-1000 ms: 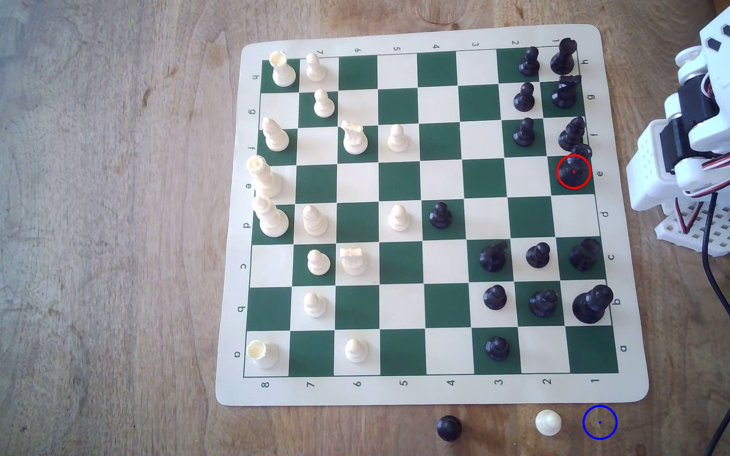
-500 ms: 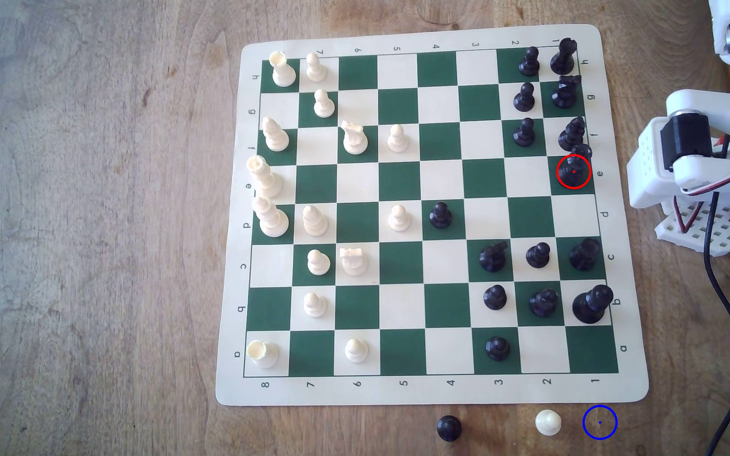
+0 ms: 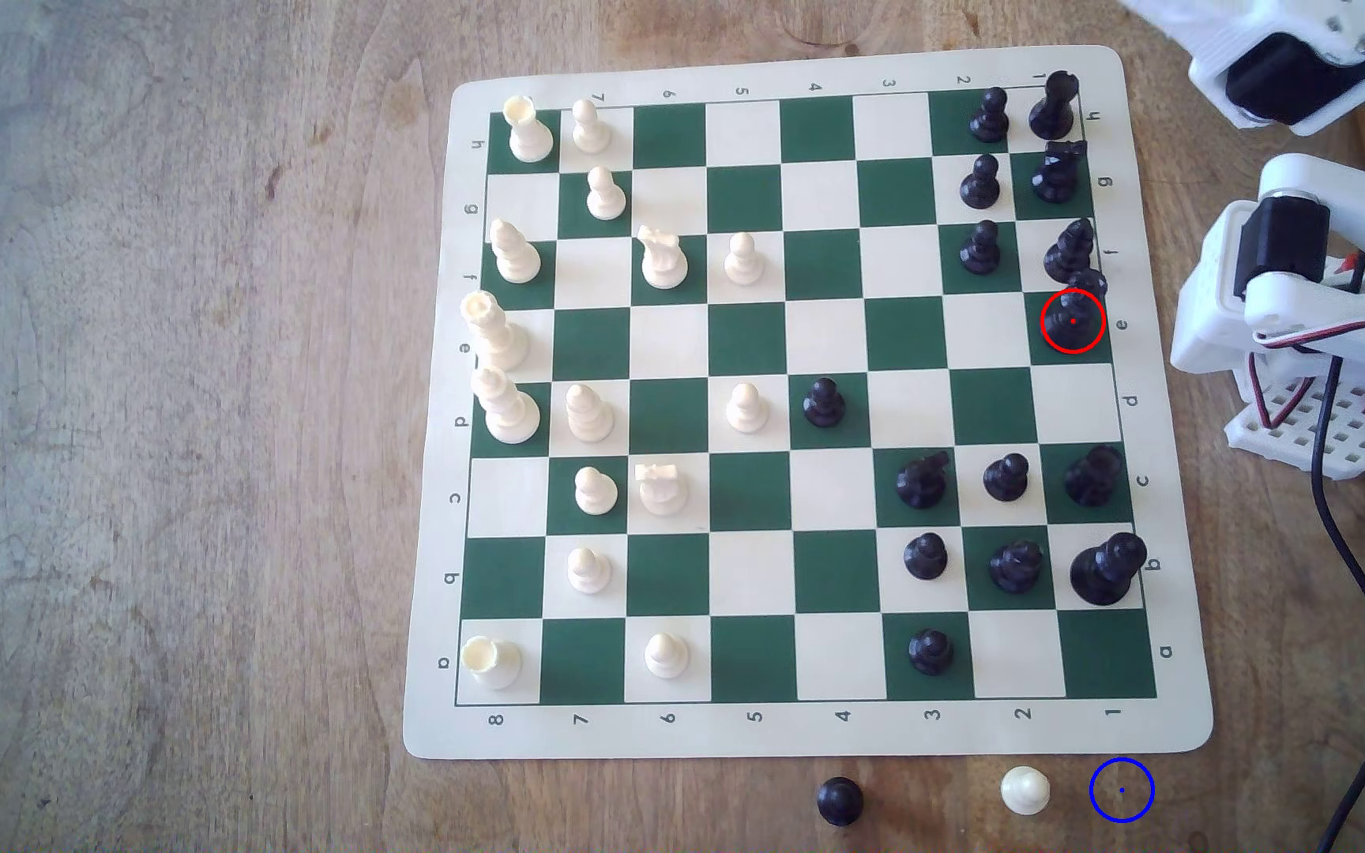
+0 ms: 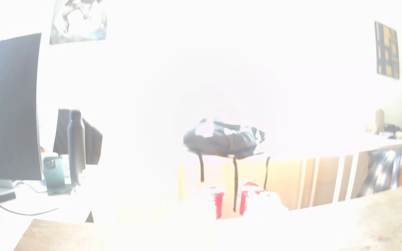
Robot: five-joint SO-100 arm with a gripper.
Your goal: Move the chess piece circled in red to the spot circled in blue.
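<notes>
The wooden counter (image 3: 170,410) carries the chess mat (image 3: 810,730), with the white arm (image 3: 1278,271) off the mat's edge at the exterior view's right; the pincer's opening I cannot tell, and nothing seems held. The chess piece circled in red (image 3: 1072,321) stands upright on the mat's edge column nearest the arm, so the reach runs toward the exterior view's left; a black bishop (image 3: 1069,250) crowds it closely; the spot circled in blue (image 3: 1121,790) lies bare off the mat, just beside a white pawn (image 3: 1024,790)

The board (image 3: 753,730) has green and cream squares. Pieces are black or cream. The table (image 3: 170,410) is brown wood.
</notes>
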